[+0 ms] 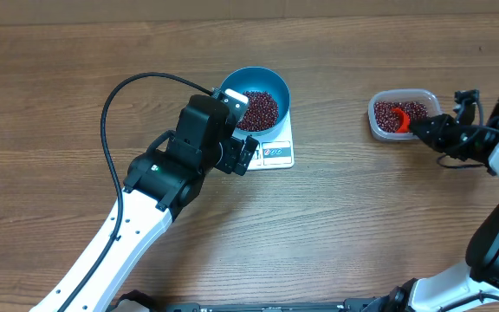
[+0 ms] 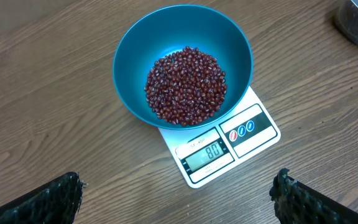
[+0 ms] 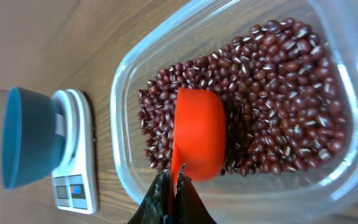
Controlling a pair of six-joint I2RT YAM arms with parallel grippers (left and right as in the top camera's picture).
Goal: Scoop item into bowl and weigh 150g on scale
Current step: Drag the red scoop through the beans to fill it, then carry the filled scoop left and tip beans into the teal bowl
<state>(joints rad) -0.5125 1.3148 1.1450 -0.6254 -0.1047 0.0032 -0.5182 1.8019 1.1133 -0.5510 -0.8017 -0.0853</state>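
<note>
Beans weighed on one side, scoop in the tub on the other

The left pincer (image 2: 176, 200) hangs over the worktop (image 2: 42, 93) with its jaws spread wide and nothing between them. Just ahead of it the blue bowl (image 2: 129, 56) sits on the white scale (image 2: 253, 134), with a heap of red-brown beans (image 2: 185, 84) in its bottom, and the display on the edge nearest the pincer seems to read 80. The right pincer (image 3: 171, 190) is well apart from the scale and is clamped tight on the handle of an orange scoop (image 3: 197, 134). Straight in front of its tips the scoop's cup rests among more beans inside the clear plastic tub (image 3: 122, 106). The bowl and scale stand beyond the tub, off to the side of this pincer.
</note>
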